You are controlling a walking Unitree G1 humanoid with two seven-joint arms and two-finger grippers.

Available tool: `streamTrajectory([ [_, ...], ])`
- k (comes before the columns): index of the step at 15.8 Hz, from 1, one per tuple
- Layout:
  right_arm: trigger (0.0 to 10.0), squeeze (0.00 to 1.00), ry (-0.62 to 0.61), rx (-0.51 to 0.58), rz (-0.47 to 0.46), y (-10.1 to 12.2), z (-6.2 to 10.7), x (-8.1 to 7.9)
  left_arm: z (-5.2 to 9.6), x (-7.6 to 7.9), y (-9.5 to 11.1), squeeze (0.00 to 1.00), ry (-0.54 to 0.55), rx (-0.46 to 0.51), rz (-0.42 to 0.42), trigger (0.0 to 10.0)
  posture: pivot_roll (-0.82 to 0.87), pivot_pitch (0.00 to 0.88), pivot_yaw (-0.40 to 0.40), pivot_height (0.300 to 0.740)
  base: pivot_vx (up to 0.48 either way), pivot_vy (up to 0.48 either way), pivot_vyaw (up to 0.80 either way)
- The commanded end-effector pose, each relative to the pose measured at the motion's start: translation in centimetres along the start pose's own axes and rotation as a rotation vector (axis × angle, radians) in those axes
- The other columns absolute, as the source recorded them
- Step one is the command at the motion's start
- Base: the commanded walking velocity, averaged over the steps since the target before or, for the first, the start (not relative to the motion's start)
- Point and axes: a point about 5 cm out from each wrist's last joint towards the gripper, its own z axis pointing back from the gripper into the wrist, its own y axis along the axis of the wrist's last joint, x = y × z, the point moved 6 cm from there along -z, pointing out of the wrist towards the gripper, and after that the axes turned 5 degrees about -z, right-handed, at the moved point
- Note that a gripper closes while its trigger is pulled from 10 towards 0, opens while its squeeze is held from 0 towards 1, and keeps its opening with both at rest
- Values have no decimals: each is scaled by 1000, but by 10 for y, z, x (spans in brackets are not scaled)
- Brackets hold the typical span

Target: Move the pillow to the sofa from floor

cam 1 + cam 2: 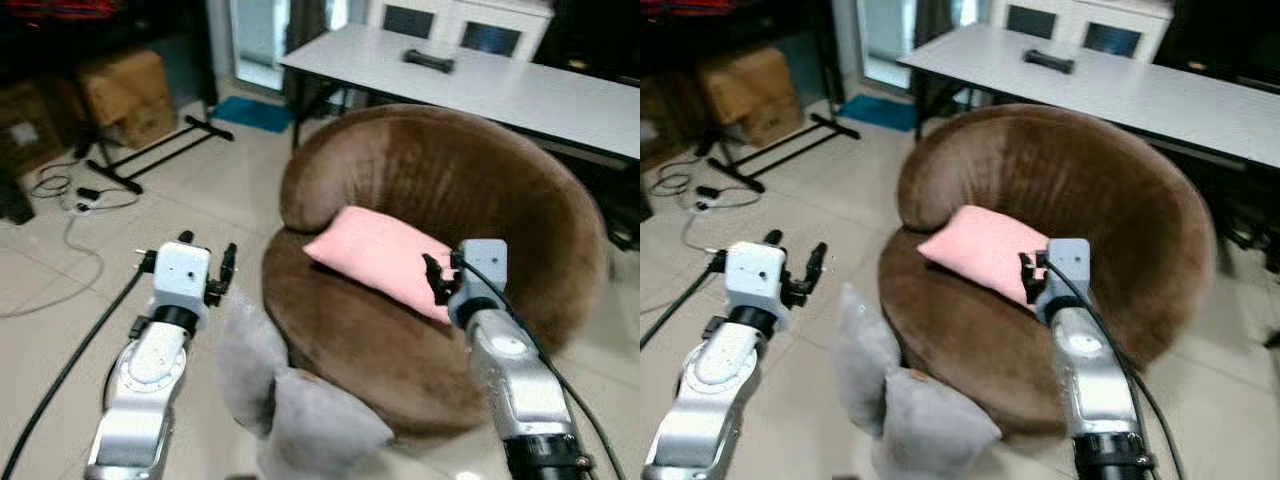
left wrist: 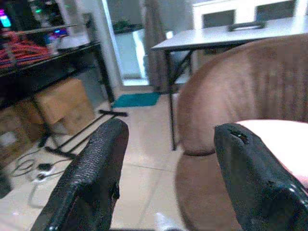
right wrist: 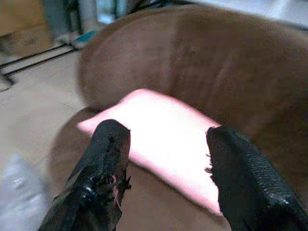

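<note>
A pink pillow (image 1: 385, 257) lies on the seat of the round brown sofa (image 1: 470, 180), tilted against its back. My right gripper (image 1: 440, 277) hangs open just in front of the pillow's near edge, with nothing between its fingers (image 3: 108, 159). My left gripper (image 1: 208, 262) stands open over the tiled floor to the left of the sofa, empty. Two grey pillows (image 1: 290, 400) lean on the floor against the sofa's front left.
A white table (image 1: 480, 75) with a dark object (image 1: 428, 60) stands behind the sofa. Cardboard boxes (image 1: 125, 95), a black stand's legs (image 1: 150, 150) and loose cables (image 1: 70, 200) lie on the floor at the left. Open tiled floor lies in front of my left arm.
</note>
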Motion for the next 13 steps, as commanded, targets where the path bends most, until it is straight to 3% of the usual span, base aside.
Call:
streamTrajectory([
  [1, 10000, 0, -1, 14, 30, 6, -1, 2, -2, 1, 3, 0, 1, 9, 2, 10000, 111, 0, -71, 740, 307, 0, 0],
  [4, 10000, 0, 11, 20, 74, 7, -3, -1, -2, 1, 3, 0, 0, 11, -1, 10000, 113, 0, -72, 740, 307, 0, 267],
  [7, 10000, 0, -4, 24, 39, 7, -4, 1, -2, 2, 3, 0, -2, 11, -5, 10000, 115, 0, -76, 740, 296, 0, 267],
  [13, 10000, 0, 53, 12, 50, 3, -2, 2, 2, 5, -3, 0, -19, 6, -14, 10000, 119, 0, -82, 740, 0, 0, 0],
])
